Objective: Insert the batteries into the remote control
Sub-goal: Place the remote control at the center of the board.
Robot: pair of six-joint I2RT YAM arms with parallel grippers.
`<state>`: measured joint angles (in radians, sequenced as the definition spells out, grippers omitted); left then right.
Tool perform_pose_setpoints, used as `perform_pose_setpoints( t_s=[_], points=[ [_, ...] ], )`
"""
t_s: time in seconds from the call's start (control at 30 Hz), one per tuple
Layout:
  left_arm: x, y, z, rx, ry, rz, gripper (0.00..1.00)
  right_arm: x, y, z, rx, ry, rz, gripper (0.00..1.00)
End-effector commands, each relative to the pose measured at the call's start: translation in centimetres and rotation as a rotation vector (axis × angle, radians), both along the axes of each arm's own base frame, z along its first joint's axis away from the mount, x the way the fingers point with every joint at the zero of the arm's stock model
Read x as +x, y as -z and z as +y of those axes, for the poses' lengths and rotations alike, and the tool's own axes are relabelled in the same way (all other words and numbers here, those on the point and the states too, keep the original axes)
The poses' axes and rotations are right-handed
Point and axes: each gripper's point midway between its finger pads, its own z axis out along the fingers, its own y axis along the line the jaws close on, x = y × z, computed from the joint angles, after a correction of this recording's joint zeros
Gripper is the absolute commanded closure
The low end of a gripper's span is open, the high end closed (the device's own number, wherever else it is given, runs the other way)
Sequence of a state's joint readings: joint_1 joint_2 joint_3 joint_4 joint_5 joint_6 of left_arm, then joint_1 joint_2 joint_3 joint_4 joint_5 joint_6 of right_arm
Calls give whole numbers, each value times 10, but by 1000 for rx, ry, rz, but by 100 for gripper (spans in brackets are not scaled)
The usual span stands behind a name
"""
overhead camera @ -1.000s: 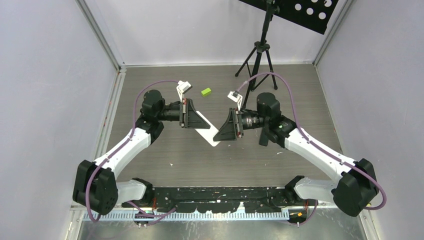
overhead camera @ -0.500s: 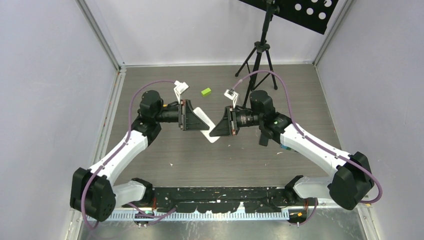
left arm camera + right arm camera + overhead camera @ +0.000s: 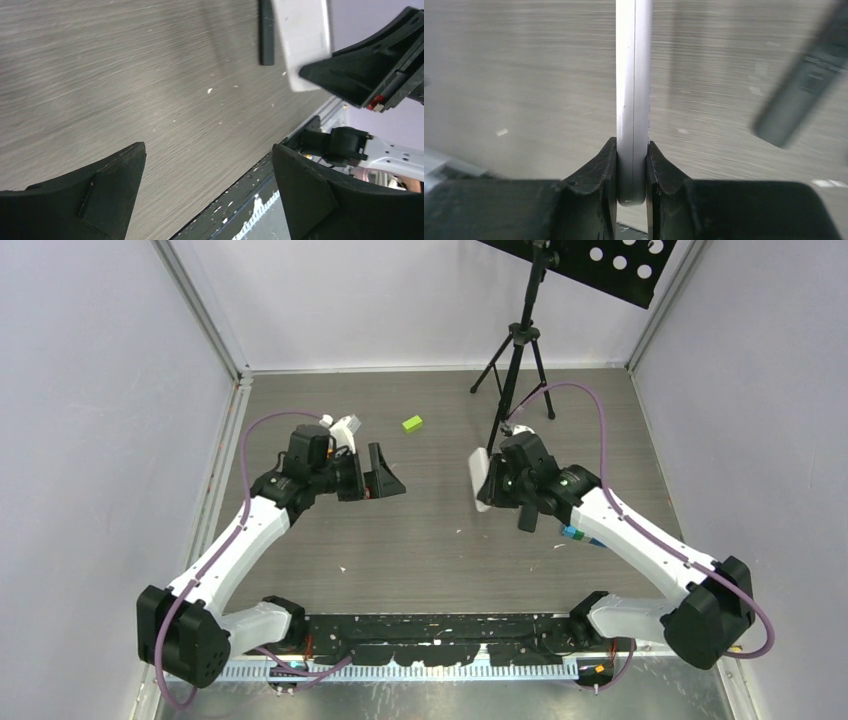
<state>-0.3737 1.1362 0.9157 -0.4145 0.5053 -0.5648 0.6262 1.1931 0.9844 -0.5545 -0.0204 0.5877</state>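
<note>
White remote control (image 3: 634,75) — clamped in right end effector (image 3: 632,152); left end effector (image 3: 208,150) agape.

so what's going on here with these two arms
The right gripper is clamped on one end of the white remote, whose thin edge faces that wrist's camera. The left gripper is wide open and empty, off to the side of the remote. A green block lies on the table farther back, with neither gripper on it.
</note>
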Motion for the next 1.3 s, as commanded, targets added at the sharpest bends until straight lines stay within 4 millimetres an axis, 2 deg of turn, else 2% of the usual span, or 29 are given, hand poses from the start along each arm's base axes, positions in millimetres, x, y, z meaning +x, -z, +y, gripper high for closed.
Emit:
perform_pose_setpoints(
  t_s=[0.0,0.2,0.33,0.5,0.63,0.7,0.73,0.8,0.9,1.07,1.17,1.27],
  points=[
    [6,7,17,99,-58,-10,0,22,19,-78,-370,293,-33,100],
    [5,4,23,121,-75,-34,0,35,55,-92,-549,341,16,100],
    [4,5,25,134,-76,-33,0,43,81,-90,-629,340,55,100],
    [2,5,24,133,-68,-30,0,51,103,-83,-666,325,75,100],
    [2,2,25,130,-71,-43,0,44,122,-76,-711,278,136,98],
    [3,0,26,135,-77,-47,0,40,128,-72,-734,249,150,88],
    [3,0,27,140,-83,-48,0,38,130,-71,-747,234,154,77],
    [5,-1,31,159,-105,-44,0,34,131,-69,-776,214,159,63],
    [7,0,42,211,-153,-32,0,32,127,-64,-786,185,147,49],
    [5,-8,57,265,-215,-35,0,28,108,-53,-721,152,133,37],
    [0,-17,67,283,-254,-55,0,24,87,-44,-617,143,98,32],
    [-9,-33,76,276,-283,-98,0,23,47,-46,-504,189,-12,32]
  ],
)
